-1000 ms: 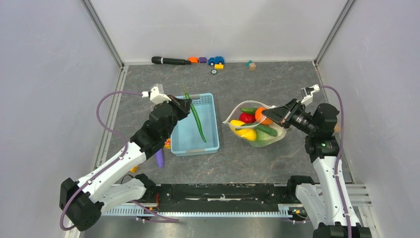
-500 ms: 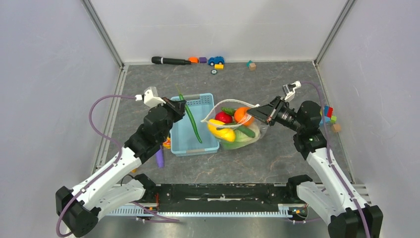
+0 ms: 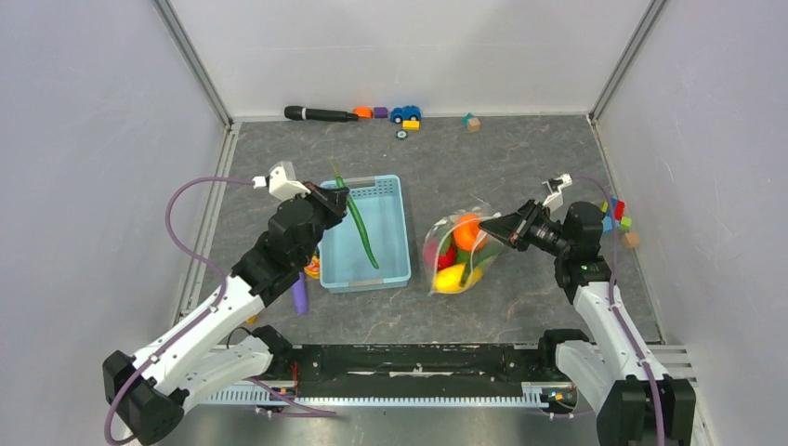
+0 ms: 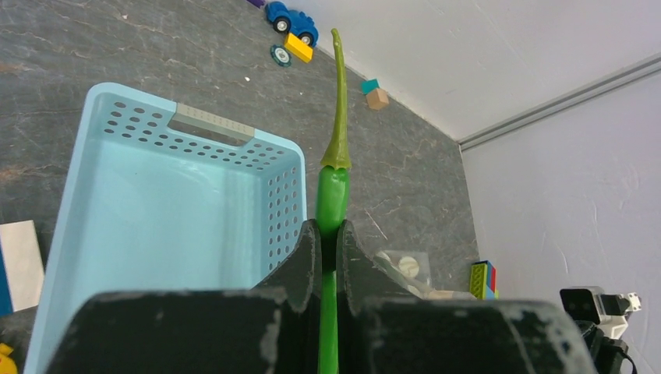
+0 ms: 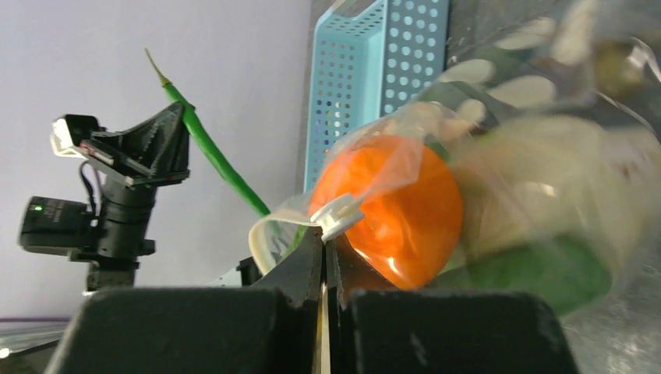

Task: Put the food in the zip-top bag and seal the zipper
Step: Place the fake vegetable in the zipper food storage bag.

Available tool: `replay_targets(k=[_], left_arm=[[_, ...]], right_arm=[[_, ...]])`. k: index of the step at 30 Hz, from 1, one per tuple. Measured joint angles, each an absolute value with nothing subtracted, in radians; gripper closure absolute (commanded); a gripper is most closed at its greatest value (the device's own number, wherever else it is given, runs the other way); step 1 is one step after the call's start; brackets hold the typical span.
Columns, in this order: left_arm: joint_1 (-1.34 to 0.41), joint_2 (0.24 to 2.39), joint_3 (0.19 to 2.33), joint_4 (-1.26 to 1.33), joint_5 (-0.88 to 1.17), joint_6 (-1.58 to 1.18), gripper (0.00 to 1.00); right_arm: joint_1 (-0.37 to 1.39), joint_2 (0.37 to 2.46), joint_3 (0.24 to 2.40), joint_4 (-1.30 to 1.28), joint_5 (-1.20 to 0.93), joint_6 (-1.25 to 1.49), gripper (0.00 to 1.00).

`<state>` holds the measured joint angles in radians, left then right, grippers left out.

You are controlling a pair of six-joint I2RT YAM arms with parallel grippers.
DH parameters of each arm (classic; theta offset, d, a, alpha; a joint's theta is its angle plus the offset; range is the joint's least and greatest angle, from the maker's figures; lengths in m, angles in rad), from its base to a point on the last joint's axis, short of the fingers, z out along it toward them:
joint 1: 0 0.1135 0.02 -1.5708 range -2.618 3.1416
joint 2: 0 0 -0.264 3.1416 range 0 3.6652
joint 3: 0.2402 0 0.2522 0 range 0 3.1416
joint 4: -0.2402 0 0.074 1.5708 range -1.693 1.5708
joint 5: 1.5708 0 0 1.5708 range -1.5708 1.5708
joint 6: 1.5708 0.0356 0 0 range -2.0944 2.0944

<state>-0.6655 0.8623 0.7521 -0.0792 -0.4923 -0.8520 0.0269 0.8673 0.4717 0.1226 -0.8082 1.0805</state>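
Observation:
My left gripper (image 3: 342,197) is shut on a long thin green pepper (image 3: 362,228), held slanting over the light-blue basket (image 3: 406,232). In the left wrist view the fingers (image 4: 308,249) pinch the pepper (image 4: 334,183) just below its stem. My right gripper (image 3: 497,232) is shut on the mouth edge of the zip-top bag (image 3: 460,260), which is bunched up to the right of the basket. Through the bag show an orange piece (image 3: 467,230), a red one (image 3: 446,255) and a yellow one (image 3: 451,277). In the right wrist view the white zipper (image 5: 339,212) sits at the tips of the gripper (image 5: 325,234), against the orange piece (image 5: 405,210).
A purple rod (image 3: 299,295) and a small orange wedge (image 3: 314,269) lie left of the basket. A black microphone (image 3: 321,113), a toy car (image 3: 405,113) and small blocks (image 3: 473,122) line the back wall. Coloured bricks (image 3: 615,216) sit by the right wall.
The right gripper swung the bag left toward the basket, then back right; the bag went from spread wide to bunched and narrow. The left arm shifted the pepper slightly left, then held still.

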Motion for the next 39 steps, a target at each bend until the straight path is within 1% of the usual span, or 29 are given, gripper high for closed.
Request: replay_targets(k=[4,7,12,16,20,23,27,30,35,39], left_arm=[[-0.684,0.931,0.803,-0.064,-0.486,-0.852,0.98],[-0.731,0.970,0.841,-0.006,-0.488,-0.850,0.98],[-0.842,1.043,0.908,0.141,-0.497,-0.792,0.98],[-0.923,1.122,0.941,0.309,-0.453,-0.666,0.98],[-0.976,1.191,0.939,0.520,-0.276,-0.499,0.98],[-1.003,1.228,0.939,0.657,-0.088,-0.379,0.98],[-1.039,1.275,0.942,0.767,0.160,-0.249,0.98],[-1.047,1.333,0.984,0.759,0.355,-0.157,0.98],[-1.047,1.446,1.135,0.591,0.711,0.057,0.98],[-1.044,1.464,1.156,0.481,0.888,0.215,0.98]], right_arm=[[0.010,0.892,0.502,0.048,-0.811,1.000,1.00],[0.010,0.898,0.522,0.014,-0.807,0.973,1.00],[0.010,0.887,0.559,-0.039,-0.794,0.945,1.00],[0.010,0.875,0.561,-0.073,-0.780,0.937,1.00],[0.010,0.871,0.561,-0.091,-0.779,0.937,1.00],[0.010,0.869,0.570,-0.100,-0.781,0.936,1.00],[0.010,0.867,0.575,-0.107,-0.782,0.933,1.00],[0.010,0.867,0.575,-0.114,-0.786,0.933,1.00],[0.010,0.867,0.582,-0.123,-0.791,0.929,1.00],[0.010,0.862,0.588,-0.133,-0.794,0.925,1.00]])
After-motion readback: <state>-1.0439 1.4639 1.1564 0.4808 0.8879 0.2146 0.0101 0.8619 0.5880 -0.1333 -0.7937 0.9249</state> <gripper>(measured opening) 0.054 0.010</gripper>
